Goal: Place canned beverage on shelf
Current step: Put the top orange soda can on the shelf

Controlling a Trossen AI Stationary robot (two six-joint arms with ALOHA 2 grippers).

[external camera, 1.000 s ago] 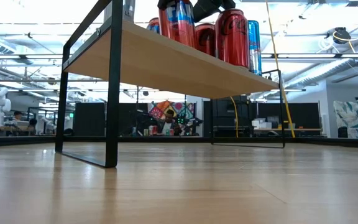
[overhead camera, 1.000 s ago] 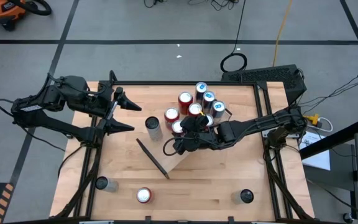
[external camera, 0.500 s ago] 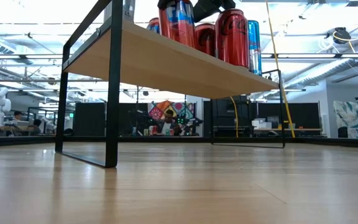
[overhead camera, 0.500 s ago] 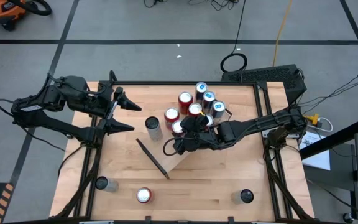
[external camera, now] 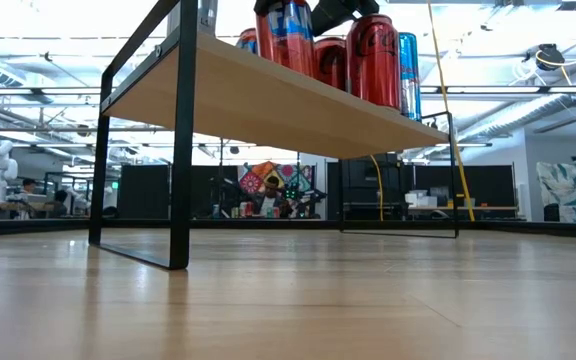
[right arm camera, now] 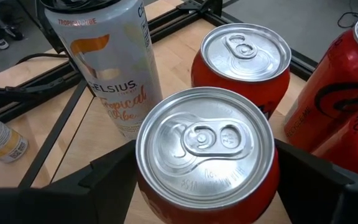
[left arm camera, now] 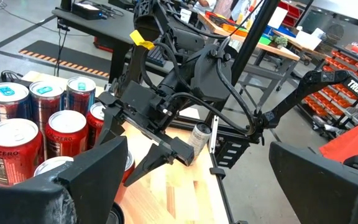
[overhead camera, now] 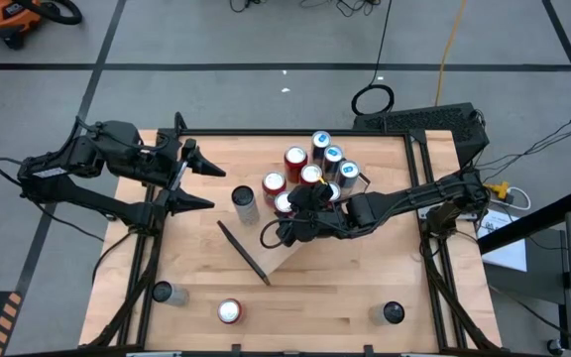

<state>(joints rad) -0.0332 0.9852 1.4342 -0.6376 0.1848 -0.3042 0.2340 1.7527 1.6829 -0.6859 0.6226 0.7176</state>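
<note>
the right gripper's (right arm camera: pixel 204 186) dark fingers (right arm camera: pixel 114 171) sit clamped on either side of a red can (right arm camera: pixel 207 149), seen from above with its silver lid and pull tab. this red can stands on the shelf (overhead camera: pixel 300 250), the light-wood board with a black bracket (external camera: pixel 181 135) at its end. just beside it stand another red can (right arm camera: pixel 246 59) and a tall white can (right arm camera: pixel 107 53) printed with "celsius". in the high view the right gripper (overhead camera: pixel 300 213) reaches in from the right, over the group of red and blue cans (overhead camera: pixel 315 164) on the shelf. the low view shows those cans (external camera: pixel 373 60) upright on the board. the left gripper (overhead camera: pixel 194 177) waits at the tabletop's (overhead camera: pixel 345 288) left edge, its fingers (left arm camera: pixel 98 162) spread apart. three more cans (overhead camera: pixel 229 311) stand apart near the tabletop's front edge.
</note>
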